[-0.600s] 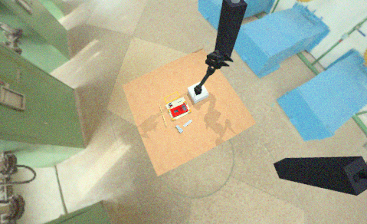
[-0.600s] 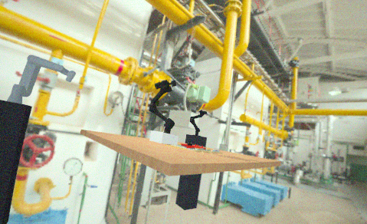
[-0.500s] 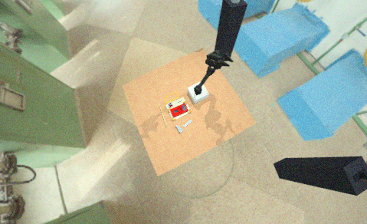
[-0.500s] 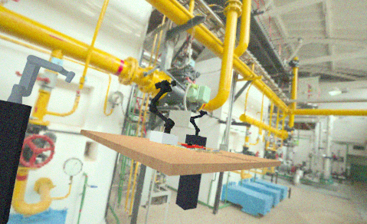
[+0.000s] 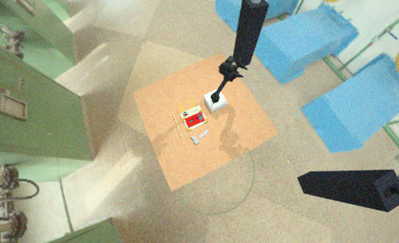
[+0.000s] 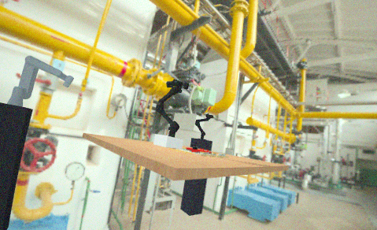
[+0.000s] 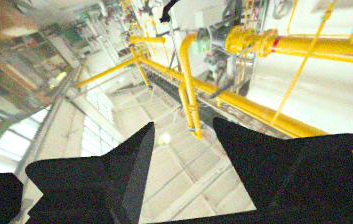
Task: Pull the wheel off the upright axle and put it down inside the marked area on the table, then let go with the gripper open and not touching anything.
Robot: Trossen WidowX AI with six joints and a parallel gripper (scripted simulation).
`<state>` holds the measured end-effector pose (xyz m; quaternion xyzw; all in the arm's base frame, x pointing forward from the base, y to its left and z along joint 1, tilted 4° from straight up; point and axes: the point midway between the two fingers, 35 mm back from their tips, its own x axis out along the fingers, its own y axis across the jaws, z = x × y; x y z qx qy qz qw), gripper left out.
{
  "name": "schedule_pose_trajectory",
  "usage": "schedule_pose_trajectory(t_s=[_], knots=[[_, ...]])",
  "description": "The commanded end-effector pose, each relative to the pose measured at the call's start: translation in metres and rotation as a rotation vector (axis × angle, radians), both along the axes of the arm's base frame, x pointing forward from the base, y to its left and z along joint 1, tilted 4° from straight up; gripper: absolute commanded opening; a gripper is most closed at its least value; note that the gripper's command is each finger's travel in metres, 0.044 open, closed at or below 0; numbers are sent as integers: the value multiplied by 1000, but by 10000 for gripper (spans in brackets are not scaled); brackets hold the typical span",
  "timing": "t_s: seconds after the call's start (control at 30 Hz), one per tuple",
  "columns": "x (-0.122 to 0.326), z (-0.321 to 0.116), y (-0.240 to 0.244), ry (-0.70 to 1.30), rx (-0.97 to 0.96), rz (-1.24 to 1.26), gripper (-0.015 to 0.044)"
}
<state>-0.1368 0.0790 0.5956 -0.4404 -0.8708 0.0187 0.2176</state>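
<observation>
My gripper point(image 5: 242, 71) point(image 7: 184, 123) is high above the table, at the top of the arm that stands on a white block. In the wrist view its two black fingers stand well apart with nothing between them, so it is open. A red panel with a pale border point(image 5: 194, 120) lies on the table, away from the gripper; small dark parts show on it. A thin yellow outline point(image 5: 187, 102) lies just behind it, perhaps the marked area. The wheel and the upright axle are too small to tell apart in these views.
The wooden table point(image 5: 167, 166) point(image 6: 142, 157) bears the white block point(image 5: 219, 106) point(image 6: 161, 140) under the arm. Two small grey pieces point(image 5: 204, 134) point(image 5: 195, 140) and a thin pale strip point(image 5: 177, 125) lie near the red panel. A black pillar point(image 5: 250, 33) stands behind the table.
</observation>
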Motion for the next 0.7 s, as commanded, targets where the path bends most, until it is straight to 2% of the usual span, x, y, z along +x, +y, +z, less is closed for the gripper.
schedule_pose_trajectory(t_s=[0.0,0.43,0.67], knots=[[21,6,11,122,-39,18,300],[111,20,54,595,-144,20,300],[172,18,75,933,-207,44,300]])
